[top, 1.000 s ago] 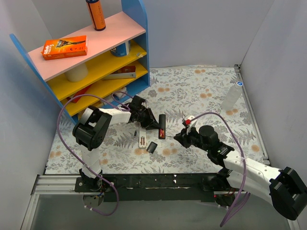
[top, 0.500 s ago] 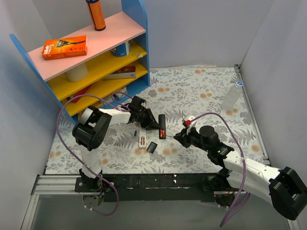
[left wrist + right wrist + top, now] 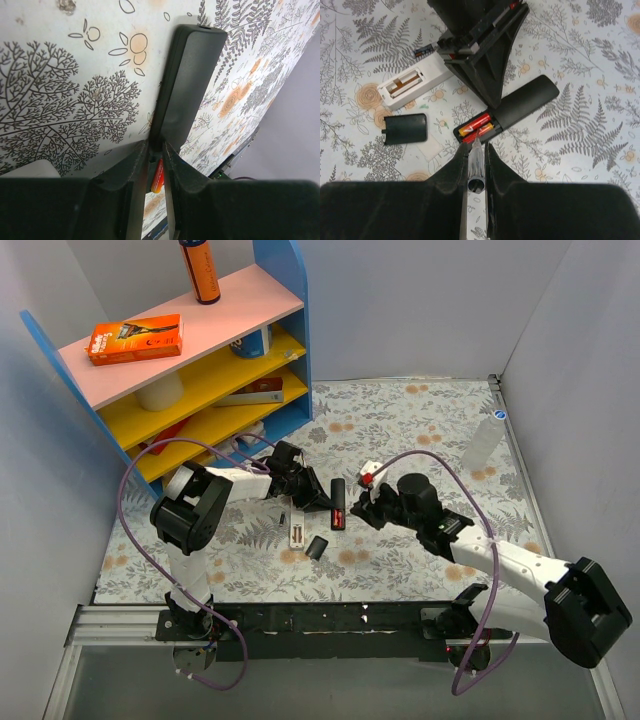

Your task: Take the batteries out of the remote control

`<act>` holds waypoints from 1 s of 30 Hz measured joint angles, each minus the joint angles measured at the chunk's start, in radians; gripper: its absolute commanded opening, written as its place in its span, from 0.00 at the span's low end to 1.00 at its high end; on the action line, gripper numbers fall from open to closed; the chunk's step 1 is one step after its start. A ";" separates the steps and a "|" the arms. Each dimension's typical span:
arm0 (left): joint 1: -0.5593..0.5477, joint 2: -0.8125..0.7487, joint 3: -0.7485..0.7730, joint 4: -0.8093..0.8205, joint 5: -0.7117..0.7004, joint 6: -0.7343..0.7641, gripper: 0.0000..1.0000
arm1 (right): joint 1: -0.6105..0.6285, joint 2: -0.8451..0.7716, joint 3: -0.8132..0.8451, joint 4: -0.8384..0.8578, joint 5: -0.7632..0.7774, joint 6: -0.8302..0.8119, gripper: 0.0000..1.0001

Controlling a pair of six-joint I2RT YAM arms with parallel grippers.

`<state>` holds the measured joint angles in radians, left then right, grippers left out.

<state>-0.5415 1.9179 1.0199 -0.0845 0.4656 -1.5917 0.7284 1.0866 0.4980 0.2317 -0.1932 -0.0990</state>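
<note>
The black remote (image 3: 520,102) lies face down with its battery bay open. Two red batteries (image 3: 477,128) sit in the bay. My left gripper (image 3: 312,496) is shut on the remote's far part; in the left wrist view its jaws (image 3: 155,147) pinch the remote (image 3: 187,75), with one red battery (image 3: 157,177) showing between them. My right gripper (image 3: 476,150) is shut on a slim grey pointed tool (image 3: 476,167), its tip at the nearer battery. In the top view the right gripper (image 3: 362,510) is just right of the remote (image 3: 338,502).
A white remote (image 3: 410,85) with an open, empty bay lies to the left, with a loose dark battery (image 3: 423,50) beyond it. A black cover (image 3: 405,129) lies nearer. A coloured shelf (image 3: 200,350) stands back left, and a clear bottle (image 3: 482,445) back right.
My right arm has moved left and forward, bringing the tool tip to the remote's open battery bay. The left gripper and the remote have stayed put.
</note>
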 measured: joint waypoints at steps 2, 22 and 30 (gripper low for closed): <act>0.000 0.000 -0.002 0.002 0.000 -0.002 0.18 | 0.000 0.031 0.043 -0.018 -0.014 -0.015 0.01; 0.002 0.000 -0.003 0.008 0.007 -0.006 0.23 | 0.040 0.043 0.103 -0.036 -0.024 -0.080 0.01; 0.002 0.000 -0.004 0.007 0.010 -0.005 0.22 | 0.041 -0.053 -0.079 0.039 0.064 0.028 0.01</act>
<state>-0.5400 1.9179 1.0161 -0.0772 0.4751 -1.5970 0.7692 1.0332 0.4187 0.2710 -0.1291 -0.0708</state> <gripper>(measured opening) 0.217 0.168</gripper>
